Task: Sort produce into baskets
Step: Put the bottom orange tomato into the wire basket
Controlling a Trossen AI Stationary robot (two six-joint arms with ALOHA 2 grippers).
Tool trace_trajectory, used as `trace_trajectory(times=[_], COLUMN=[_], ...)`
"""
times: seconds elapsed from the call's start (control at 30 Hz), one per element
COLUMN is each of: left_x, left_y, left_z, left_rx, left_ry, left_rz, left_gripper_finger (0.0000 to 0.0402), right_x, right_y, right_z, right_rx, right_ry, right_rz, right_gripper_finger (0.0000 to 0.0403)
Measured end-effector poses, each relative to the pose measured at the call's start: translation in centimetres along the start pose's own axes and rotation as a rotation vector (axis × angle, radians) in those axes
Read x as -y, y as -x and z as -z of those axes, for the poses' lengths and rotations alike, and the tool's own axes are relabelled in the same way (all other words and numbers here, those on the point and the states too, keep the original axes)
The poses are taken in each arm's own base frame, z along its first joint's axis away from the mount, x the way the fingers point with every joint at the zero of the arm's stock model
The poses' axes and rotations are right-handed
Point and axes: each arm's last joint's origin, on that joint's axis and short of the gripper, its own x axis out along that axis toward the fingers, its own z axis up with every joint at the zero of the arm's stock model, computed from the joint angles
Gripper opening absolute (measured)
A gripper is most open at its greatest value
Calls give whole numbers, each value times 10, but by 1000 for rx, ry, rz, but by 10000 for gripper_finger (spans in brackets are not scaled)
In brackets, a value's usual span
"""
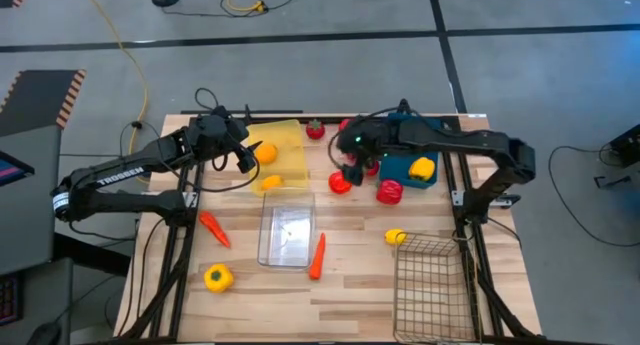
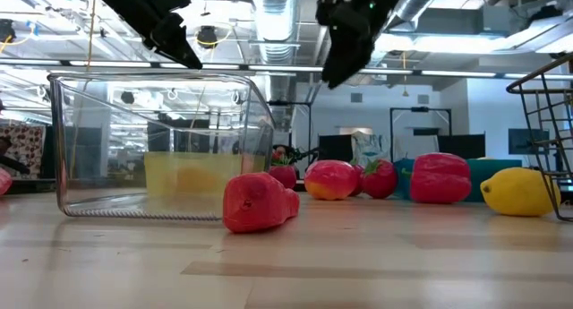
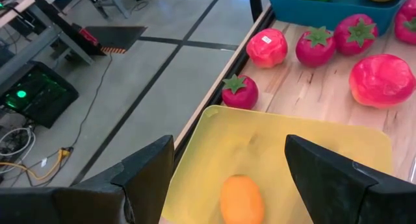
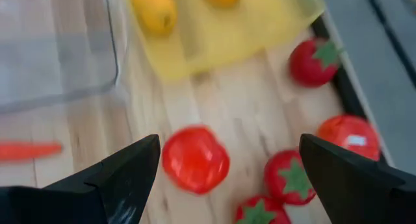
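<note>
The right tool [image 4: 221, 169], spread wide, hangs over a red tomato [image 4: 195, 159] with other tomatoes close by, so a descent could nudge a neighbour off the worktop [image 1: 350, 285] edge. The left tool [image 3: 227, 178], spread and empty, hovers above the yellow bin [image 3: 325, 146] holding 2 fruits [image 3: 242, 198]. Pale wood surface; grey floor, cables.

Bin [image 1: 285, 153]: translucent yellow, orange fruit [image 1: 266, 152] inside. Second bin [image 1: 287, 235]: clear. Third bin [image 1: 400, 169]: dark blue-teal. Basket [image 1: 433, 285]: dark wire mesh. Tomatoes [image 4: 195, 159]: red, green caps. Carrots [image 1: 317, 256]: orange. Desk [image 1: 350, 295]: pale wood.
</note>
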Motion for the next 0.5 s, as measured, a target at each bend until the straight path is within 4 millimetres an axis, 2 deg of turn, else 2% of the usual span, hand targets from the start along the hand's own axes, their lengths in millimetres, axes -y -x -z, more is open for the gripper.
trace_trajectory(times=[0.23,0.37,0.5], left_x=[0,0,0], left_y=[0,0,0], left_z=[0,0,0], left_rx=[0,0,0], left_ry=[0,0,0], left_rz=[0,0,0], left_gripper_finger=[281,281,281], right_x=[-10,-15,-17], right_y=[-46,-69,-84], right_z=[10,18,24], right_rx=[-162,-246,-290], right_ry=[77,225,388], right_rz=[-43,-117,-151], right_gripper_finger=[396,396,395])
